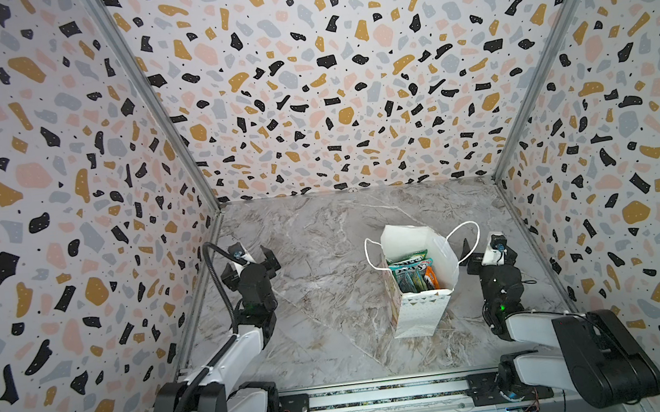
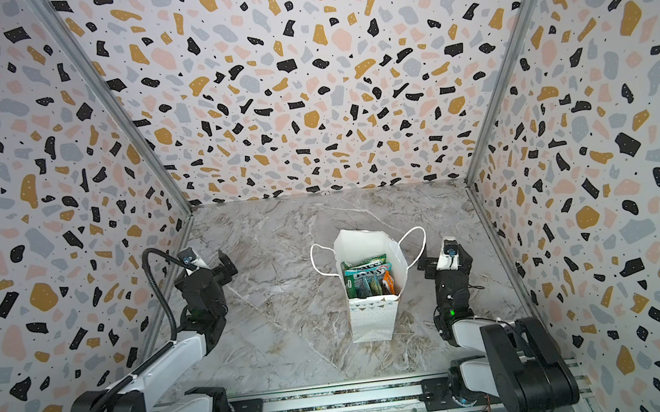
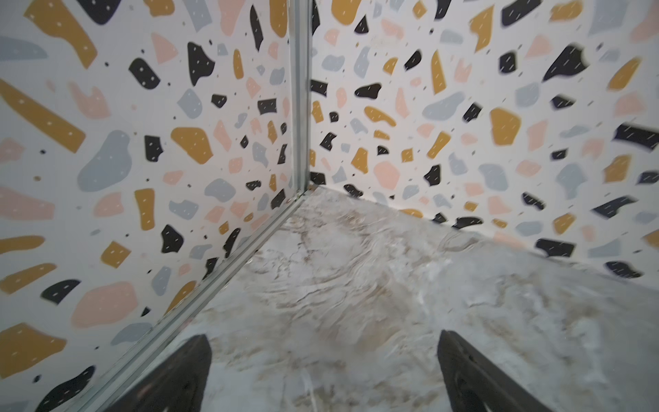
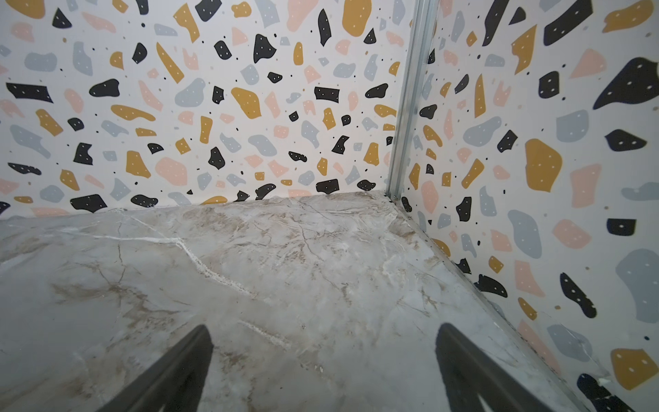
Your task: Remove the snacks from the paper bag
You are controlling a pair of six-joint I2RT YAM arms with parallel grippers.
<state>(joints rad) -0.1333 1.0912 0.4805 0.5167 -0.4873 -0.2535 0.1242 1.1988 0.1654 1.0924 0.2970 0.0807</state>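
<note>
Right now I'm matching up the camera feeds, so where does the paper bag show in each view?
In a top view: the paper bag stands upright, right of centre, in the lower half.
In a top view: the paper bag stands close to centre, in the lower half.
Left wrist: not in it.
Right wrist: not in it.
Shared landmark: the marble tabletop, seen in all four views.

The snacks [image 1: 410, 274]: in the paper bag [image 1: 419, 315] (upright on table [image 1: 309, 301]).
</note>
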